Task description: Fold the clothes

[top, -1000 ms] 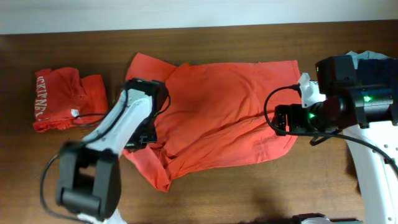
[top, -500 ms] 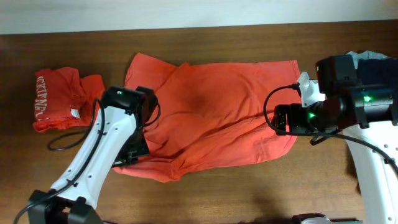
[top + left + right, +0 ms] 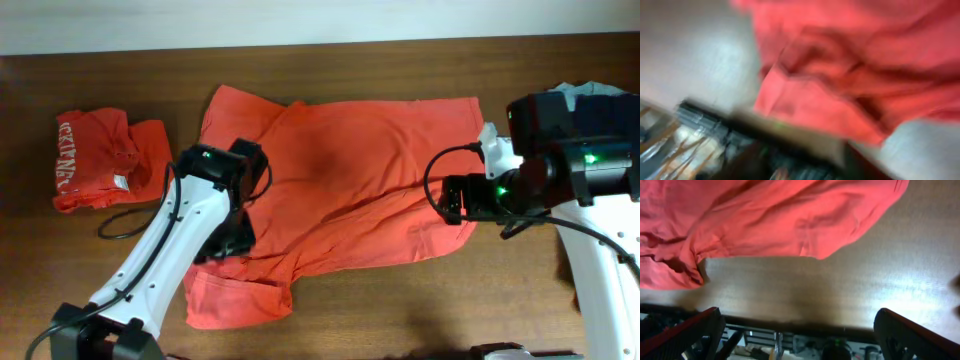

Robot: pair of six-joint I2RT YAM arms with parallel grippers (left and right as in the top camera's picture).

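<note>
A large red-orange cotton T-shirt (image 3: 350,170) lies spread, plain side up, across the middle of the dark brown wooden table (image 3: 400,310). Its lower left part is bunched and turned out towards the near edge. A second, folded red-orange T-shirt with white lettering (image 3: 95,160) lies at the table's left end, apart from the first.

The left gripper (image 3: 228,238) stands over the spread shirt's lower left border. Its wrist view is blurred and shows rumpled red cloth (image 3: 850,75) and bare table; the jaws are nearly half open.

The right gripper (image 3: 452,197) is at the shirt's right edge. Its fingers (image 3: 685,330) are spread wide with bare table between them, and the shirt's border (image 3: 790,225) lies just beyond the tips.

Grey and dark blue cloth (image 3: 585,90) shows at the far right corner.
</note>
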